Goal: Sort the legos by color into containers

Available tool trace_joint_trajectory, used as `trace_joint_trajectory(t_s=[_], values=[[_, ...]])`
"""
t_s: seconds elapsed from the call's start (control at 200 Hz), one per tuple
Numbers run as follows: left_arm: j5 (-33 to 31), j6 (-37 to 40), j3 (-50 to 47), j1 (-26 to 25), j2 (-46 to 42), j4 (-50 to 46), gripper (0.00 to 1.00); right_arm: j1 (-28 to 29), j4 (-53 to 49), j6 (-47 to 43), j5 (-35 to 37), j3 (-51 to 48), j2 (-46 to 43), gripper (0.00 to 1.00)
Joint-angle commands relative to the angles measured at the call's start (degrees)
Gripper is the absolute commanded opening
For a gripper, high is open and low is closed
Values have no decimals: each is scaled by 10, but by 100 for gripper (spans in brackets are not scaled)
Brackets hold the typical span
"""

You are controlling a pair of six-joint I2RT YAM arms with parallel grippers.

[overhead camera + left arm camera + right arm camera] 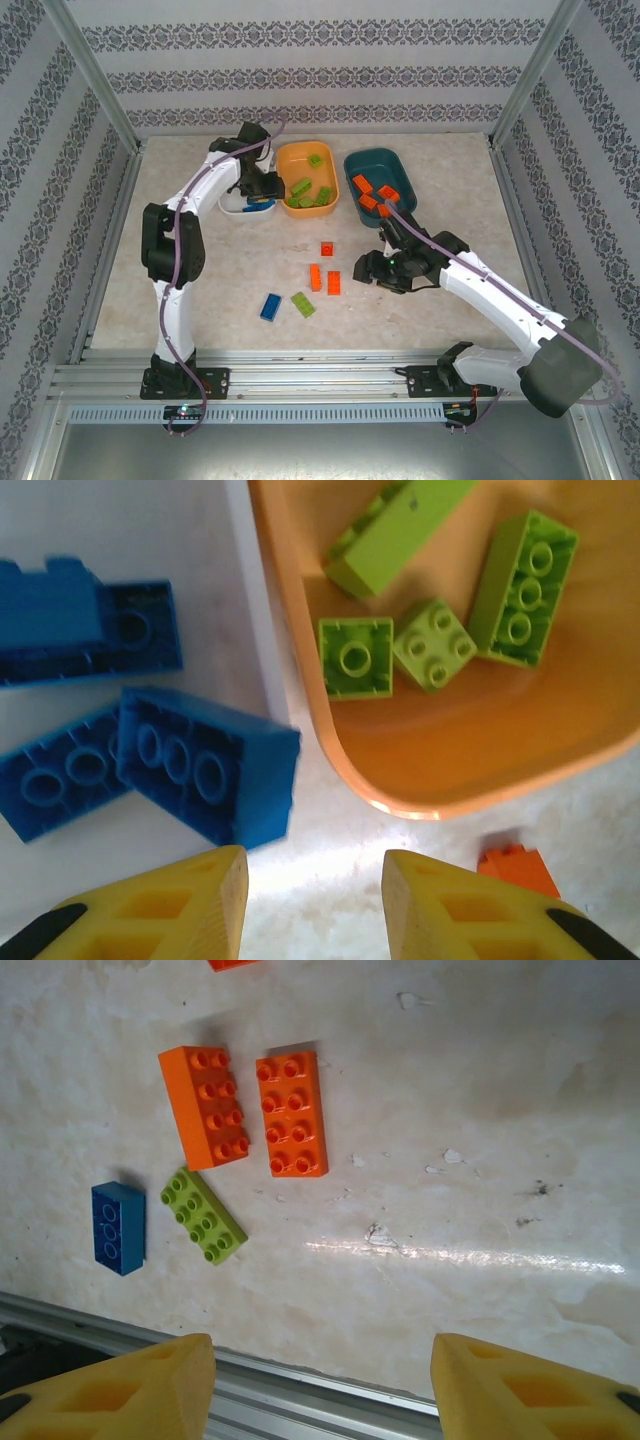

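Left end effector (315,870) is empty, jaws narrowly apart, at white tub (150,520) edge; right end effector (322,1355) is empty, jaws wide, near two orange bricks (290,1112) on bench (480,1160).

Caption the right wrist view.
Open right gripper above orange legos, green lego and blue lego on the table.

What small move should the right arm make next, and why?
Probably shift the right gripper over the nearer orange brick and lower onto it. Its jaws stand open and empty, that brick and a second orange brick lie loose on the table, and the teal tub holding orange pieces sits on that arm's side.
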Motion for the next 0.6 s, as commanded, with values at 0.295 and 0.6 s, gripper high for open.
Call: trace_joint_trajectory(t_s=[0.295,0.6], values=[[-1,21,62,44,36,-39,40,3,-2,37,21,-7,2,59],[33,39,34,35,12,-17,47,19,8,33,20,28,51,59]])
